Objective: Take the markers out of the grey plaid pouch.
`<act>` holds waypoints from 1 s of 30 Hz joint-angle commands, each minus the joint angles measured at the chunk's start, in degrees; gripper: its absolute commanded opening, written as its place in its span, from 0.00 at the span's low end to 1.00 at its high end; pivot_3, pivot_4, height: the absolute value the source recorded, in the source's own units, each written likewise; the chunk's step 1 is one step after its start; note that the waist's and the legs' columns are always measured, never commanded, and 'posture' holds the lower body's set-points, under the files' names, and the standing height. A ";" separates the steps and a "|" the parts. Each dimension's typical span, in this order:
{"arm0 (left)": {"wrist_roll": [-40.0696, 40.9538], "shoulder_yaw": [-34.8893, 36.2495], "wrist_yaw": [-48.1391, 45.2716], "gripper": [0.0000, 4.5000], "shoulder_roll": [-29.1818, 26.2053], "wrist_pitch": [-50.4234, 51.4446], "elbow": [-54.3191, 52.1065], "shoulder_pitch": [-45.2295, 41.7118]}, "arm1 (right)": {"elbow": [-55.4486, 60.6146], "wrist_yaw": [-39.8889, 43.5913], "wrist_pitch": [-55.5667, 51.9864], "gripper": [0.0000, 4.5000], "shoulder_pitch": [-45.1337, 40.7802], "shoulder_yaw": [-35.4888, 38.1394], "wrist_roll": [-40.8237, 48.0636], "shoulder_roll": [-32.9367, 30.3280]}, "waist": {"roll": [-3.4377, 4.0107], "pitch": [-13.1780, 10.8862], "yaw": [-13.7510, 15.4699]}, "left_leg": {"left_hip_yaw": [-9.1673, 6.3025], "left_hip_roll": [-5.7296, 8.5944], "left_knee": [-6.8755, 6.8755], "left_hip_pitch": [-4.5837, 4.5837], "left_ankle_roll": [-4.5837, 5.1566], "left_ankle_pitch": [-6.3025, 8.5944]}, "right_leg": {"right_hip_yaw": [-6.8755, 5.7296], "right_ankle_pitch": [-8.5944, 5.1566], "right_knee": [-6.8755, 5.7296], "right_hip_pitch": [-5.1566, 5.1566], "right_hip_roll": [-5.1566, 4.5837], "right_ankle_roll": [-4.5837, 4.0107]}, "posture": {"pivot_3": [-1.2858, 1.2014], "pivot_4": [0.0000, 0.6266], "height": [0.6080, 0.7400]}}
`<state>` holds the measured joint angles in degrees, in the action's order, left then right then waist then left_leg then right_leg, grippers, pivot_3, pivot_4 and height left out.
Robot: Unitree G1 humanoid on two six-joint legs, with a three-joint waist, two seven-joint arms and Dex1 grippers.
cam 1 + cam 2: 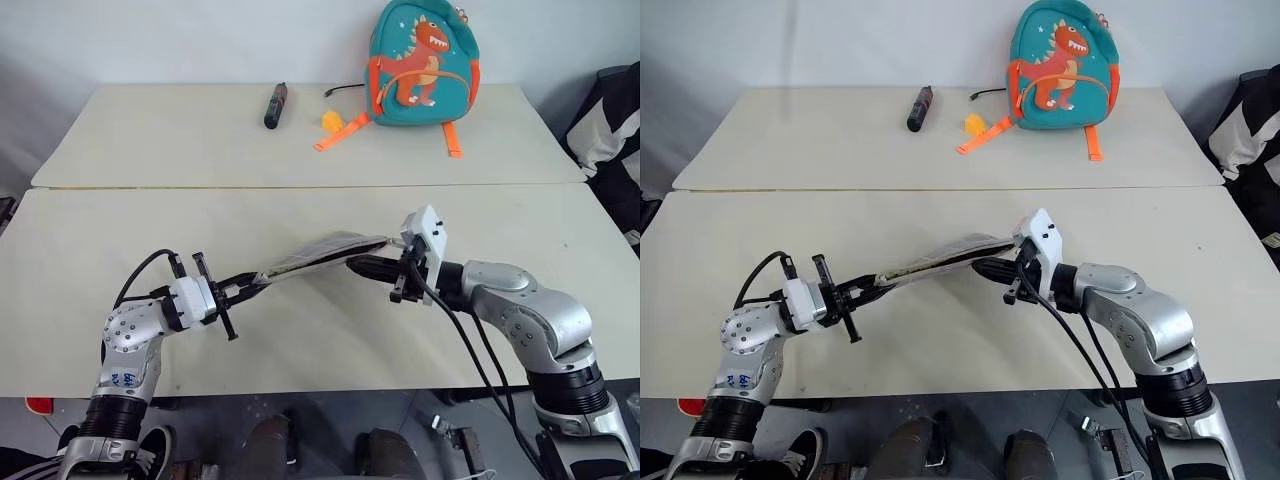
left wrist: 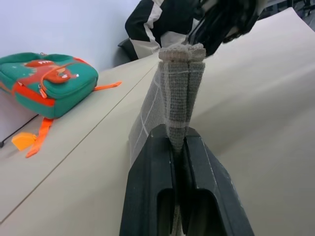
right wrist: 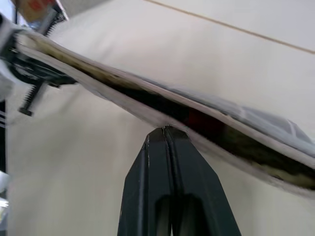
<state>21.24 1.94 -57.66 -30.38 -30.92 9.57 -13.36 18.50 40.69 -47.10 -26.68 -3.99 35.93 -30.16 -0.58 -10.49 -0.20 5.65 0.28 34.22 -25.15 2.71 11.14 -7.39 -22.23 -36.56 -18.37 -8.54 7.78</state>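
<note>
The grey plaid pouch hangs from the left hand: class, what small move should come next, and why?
Probably move the right hand's closed tips into the opening: it is shut on nothing just beside the grey plaid pouch edge, the left hand clamps the far end, and something dark and red shows inside.

Grey plaid pouch [image 1: 320, 253] held in the air by left gripper [image 1: 243, 288], beside right gripper [image 1: 368, 265], spanning the near table's [image 1: 300, 350] middle, bare tabletop beneath and on both sides, teal backpack [image 1: 423, 65], dark stick [image 1: 275, 105] on far table, well apart.
</note>
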 commanded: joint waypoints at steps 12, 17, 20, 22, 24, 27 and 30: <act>-0.94 0.56 0.01 0.00 0.56 -1.27 0.41 -1.03 | 2.60 0.50 0.00 0.01 -1.58 2.68 2.71 0.54 | 0.00 0.00 -0.02 | 0.00 0.00 0.00 0.00 0.00 0.00 | 0.00 0.00 -0.06 0.00 0.00 0.00 | 0.52 0.24 1.00; -1.18 0.52 0.18 0.00 0.82 -1.85 0.37 -0.96 | 2.25 1.18 1.65 0.01 -0.59 0.88 0.17 -0.43 | 0.00 0.00 -0.02 | -0.01 0.00 0.00 -0.01 0.00 0.00 | -0.01 0.00 -0.04 0.00 0.00 0.00 | 0.52 0.24 1.00; -0.86 0.54 0.21 0.00 0.86 -1.33 -0.05 -0.92 | 1.33 1.40 2.98 0.01 -0.25 -0.65 -1.95 -0.47 | 0.00 0.00 -0.01 | 0.00 0.00 0.00 0.00 0.00 0.00 | 0.00 0.00 -0.03 -0.02 0.00 0.00 | 0.52 0.24 1.00; -0.78 0.60 0.28 0.00 0.87 -1.12 -0.09 -0.96 | 1.03 1.81 4.01 0.01 -0.07 -1.58 -3.34 -0.61 | 0.00 0.00 0.00 | -0.01 0.00 0.00 0.00 0.00 0.00 | 0.00 0.00 -0.04 -0.02 0.00 0.00 | 0.52 0.24 1.00; -1.00 0.54 0.19 0.00 0.84 -1.57 -0.09 -0.95 | 0.56 1.91 5.03 0.01 -0.04 -2.59 -5.08 -0.71 | 0.00 0.00 -0.02 | 0.00 0.00 0.00 -0.01 0.00 0.00 | 0.00 0.00 -0.04 -0.01 0.00 0.00 | 0.52 0.24 1.00; -1.02 -0.29 -0.86 0.00 0.65 -1.71 -0.84 -0.67 | -0.32 2.14 8.22 0.01 -1.07 -5.70 -10.06 -1.76 | 0.00 0.00 0.02 | 0.00 0.00 0.00 0.00 0.00 0.00 | -0.01 0.00 -0.04 -0.01 0.00 0.00 | 0.52 0.24 1.00; -1.09 -1.96 -2.60 0.00 0.62 -1.06 -1.74 -0.67 | -0.83 0.46 10.24 0.01 -3.78 -8.42 -13.16 1.37 | 0.00 0.00 -0.06 | 0.02 0.00 0.00 0.00 0.00 0.00 | 0.00 0.00 -0.04 -0.02 0.00 0.00 | 0.52 0.24 1.00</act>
<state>19.68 0.90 -59.33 -29.81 -31.70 9.97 -13.72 16.44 41.96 -38.90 -28.68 -11.52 23.88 -30.09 -0.58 -10.49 -0.26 5.66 0.28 34.22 -25.15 2.69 11.13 -7.39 -22.23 -36.61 -18.39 -8.53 7.78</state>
